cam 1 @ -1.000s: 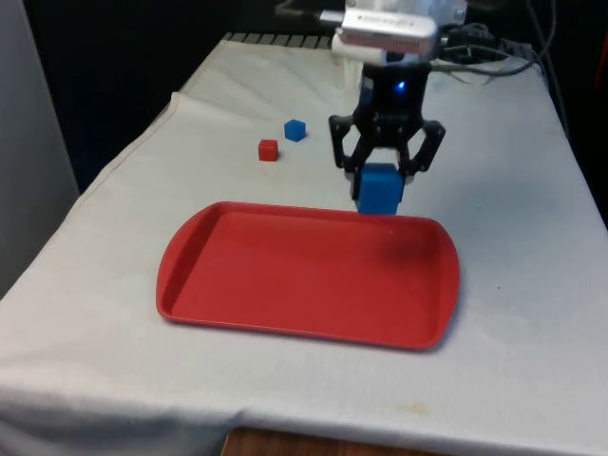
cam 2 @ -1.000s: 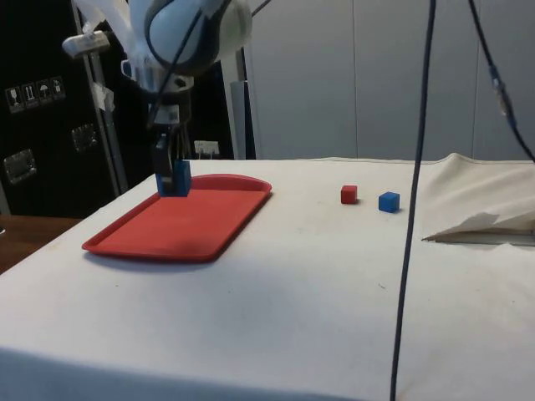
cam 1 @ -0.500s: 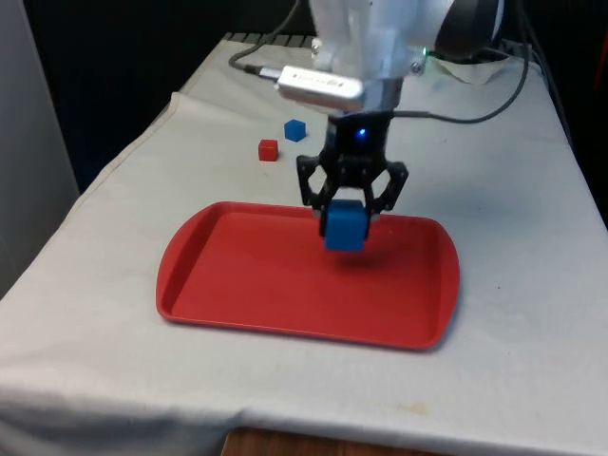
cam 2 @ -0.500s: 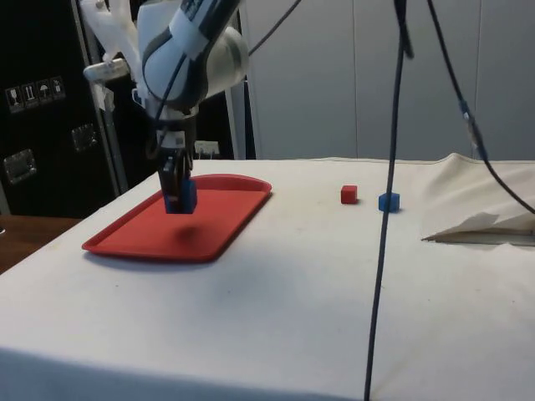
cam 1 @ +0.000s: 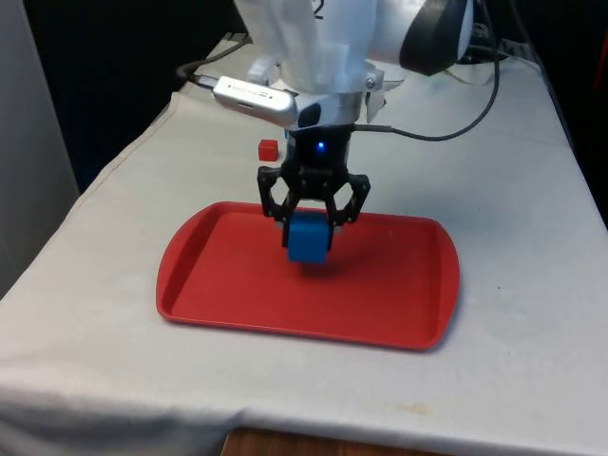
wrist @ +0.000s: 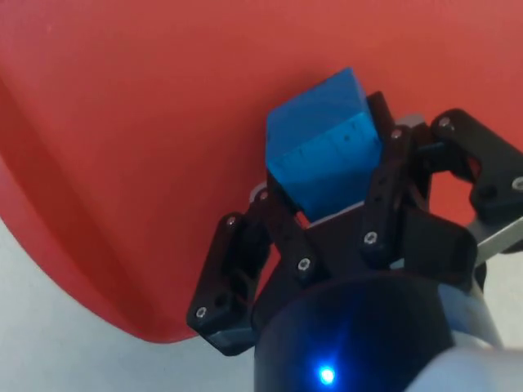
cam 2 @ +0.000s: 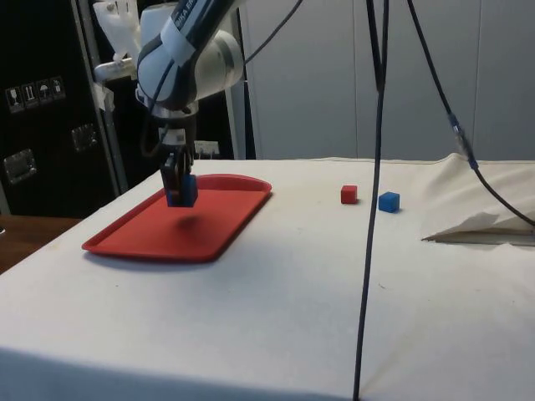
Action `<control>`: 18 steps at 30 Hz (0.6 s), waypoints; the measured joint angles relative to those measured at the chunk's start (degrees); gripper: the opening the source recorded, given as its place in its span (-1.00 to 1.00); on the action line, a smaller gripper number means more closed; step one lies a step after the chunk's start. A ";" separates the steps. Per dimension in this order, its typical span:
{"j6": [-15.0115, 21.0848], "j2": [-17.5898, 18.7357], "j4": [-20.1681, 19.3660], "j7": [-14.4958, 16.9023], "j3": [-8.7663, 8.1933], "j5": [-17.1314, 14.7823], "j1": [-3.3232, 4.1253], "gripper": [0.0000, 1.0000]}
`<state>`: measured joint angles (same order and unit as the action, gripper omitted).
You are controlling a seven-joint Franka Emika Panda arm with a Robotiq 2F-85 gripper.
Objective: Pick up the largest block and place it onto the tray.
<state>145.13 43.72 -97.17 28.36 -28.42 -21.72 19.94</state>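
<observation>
**Large blue block held above the red tray**

The large blue block is a plain, matte cube, clearly bigger than the other two cubes on the table. The black gripper has its two fingers clamped on opposite faces of it; in the wrist view the block sits between the fingers, jutting out past their tips with one corner turned towards the tray floor.

The block hangs over the red tray, above its far middle part, and from the side it appears clear of the tray's surface, with a faint shadow under it. The white arm comes down from above and behind, its wrist pointing the gripper straight down.

On the white cloth beyond the tray a small red block lies near the arm on the front view's left; the side view shows it just beside a small blue block, both well apart from the tray
</observation>
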 measured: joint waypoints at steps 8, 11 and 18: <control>-0.69 0.86 0.29 1.78 -0.29 -2.52 -0.57 -1.00; -0.74 1.55 0.52 3.15 -0.29 -4.58 -0.69 -1.00; -1.09 1.72 0.52 3.67 -0.11 -5.61 -0.57 -1.00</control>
<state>144.04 45.44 -96.66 32.03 -28.53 -27.33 19.37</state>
